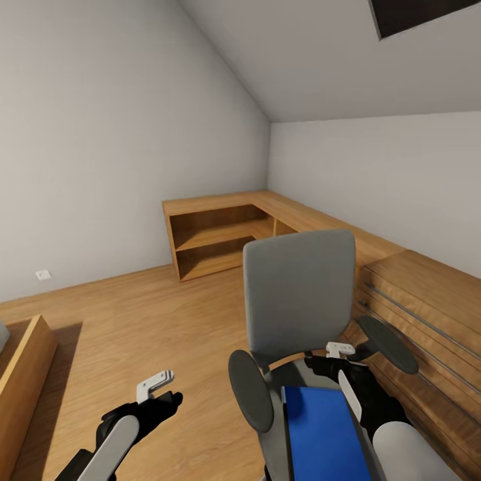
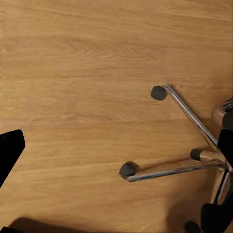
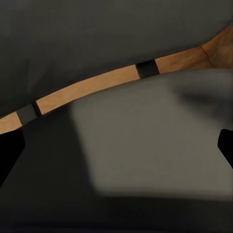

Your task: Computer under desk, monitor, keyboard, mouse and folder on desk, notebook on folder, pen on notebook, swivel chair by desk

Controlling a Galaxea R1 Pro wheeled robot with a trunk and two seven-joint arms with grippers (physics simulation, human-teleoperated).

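Swivel chair (image 1: 298, 304) beside wooden chest (image 1: 427, 314); blue folder (image 1: 324, 431) on seat, not moved. Right gripper (image 1: 334, 357) above seat, left gripper (image 1: 159, 387) over floor (image 1: 133, 321): openness cannot tell, nothing visibly held.

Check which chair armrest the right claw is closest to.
The swivel chair's robot-right armrest, by the wooden drawers; the right claw is beside it.

Both arms are glossy black with light-grey shell panels, each end effector (image 1: 159, 383) tipped in black below a white bracket.
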